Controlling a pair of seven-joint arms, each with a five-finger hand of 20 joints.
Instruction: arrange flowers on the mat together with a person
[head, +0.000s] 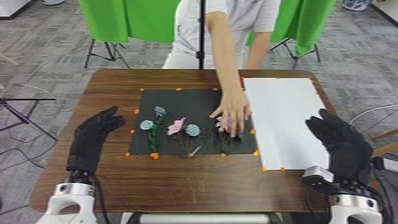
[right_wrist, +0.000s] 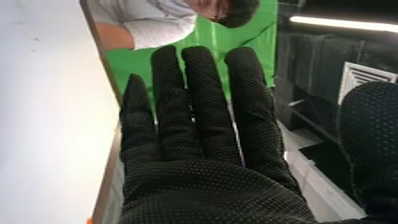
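In head view, a person's hand (head: 234, 104) perhaps touches a pink flower (head: 218, 121).

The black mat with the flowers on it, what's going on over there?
A person's hand is down over a pink flower near the right side of the black mat. Other stems lie to the left of it, with pale blue blooms and another pink one. The robot's left hand and right hand are open and hold nothing, one on each side of the mat.
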